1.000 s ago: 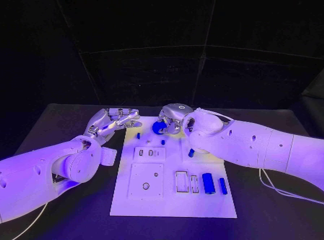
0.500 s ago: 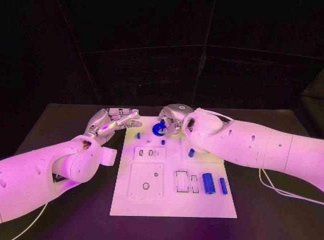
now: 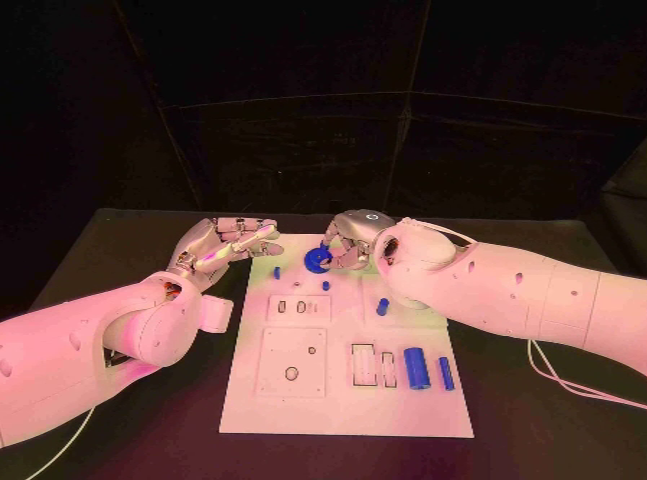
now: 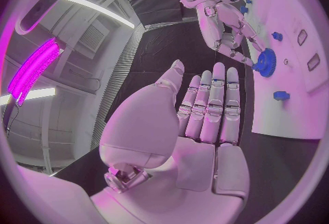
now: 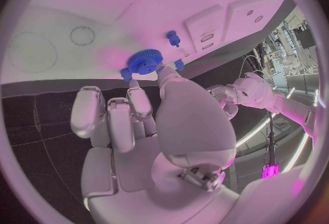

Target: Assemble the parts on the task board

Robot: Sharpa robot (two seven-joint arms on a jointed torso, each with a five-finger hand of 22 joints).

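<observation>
Little has shifted over the last second: my right hand has edged slightly to the right, leaving the blue gear where it was; I have let go of it, my thumb still by its rim. From that hand the gear sits just ahead, resting on the task board, at its far end near a small blue peg. My left hand waits beside the board's far left corner, fingers straight, holding nothing, farther from the gear.

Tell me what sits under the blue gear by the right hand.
The blue gear rests on the far end of the white task board, released by the right hand. Small blue pegs stand nearby. What lies directly beneath the gear is covered by it.
</observation>
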